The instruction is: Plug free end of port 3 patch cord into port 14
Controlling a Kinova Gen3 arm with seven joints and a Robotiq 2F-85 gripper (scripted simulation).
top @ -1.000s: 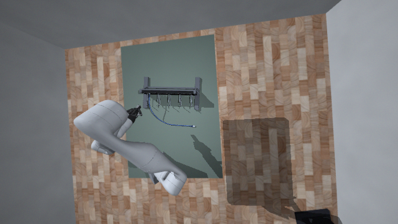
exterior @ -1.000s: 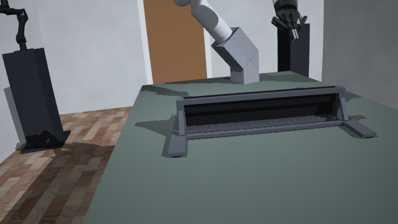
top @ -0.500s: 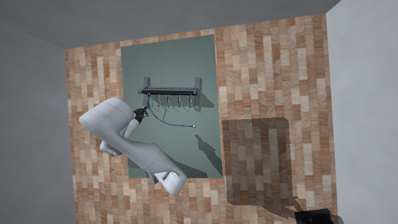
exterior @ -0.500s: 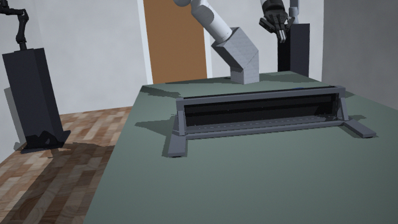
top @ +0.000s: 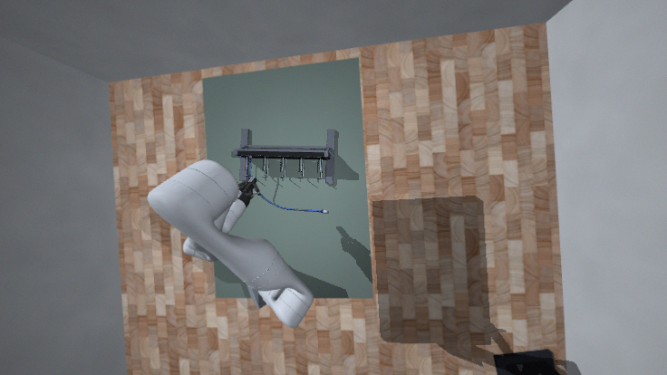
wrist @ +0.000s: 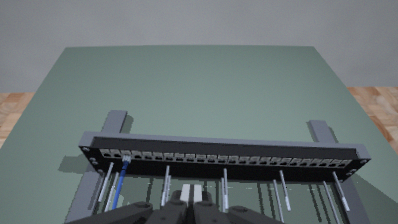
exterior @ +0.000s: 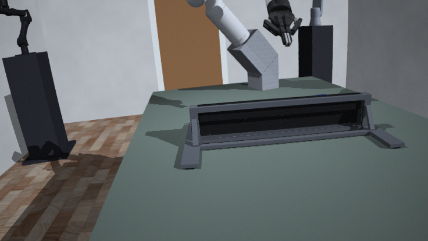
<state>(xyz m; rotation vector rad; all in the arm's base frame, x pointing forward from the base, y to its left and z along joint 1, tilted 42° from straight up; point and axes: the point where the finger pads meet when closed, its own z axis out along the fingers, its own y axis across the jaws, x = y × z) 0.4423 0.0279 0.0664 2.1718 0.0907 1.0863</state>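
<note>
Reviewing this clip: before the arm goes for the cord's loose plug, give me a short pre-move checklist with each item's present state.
1. Black two-finger gripper holds nothing: ok; fingers shut, hanging above the table.
2. Fingers open for the pick: not ok.
3. Blue patch cord seated in the third port: ok, seen in the wrist view.
4. Free plug on the green table, away from edges: ok.
5. Latch side of the plug facing up: cannot tell; too small.
6. Grey patch-panel rack upright, both feet on the table: ok.
</note>
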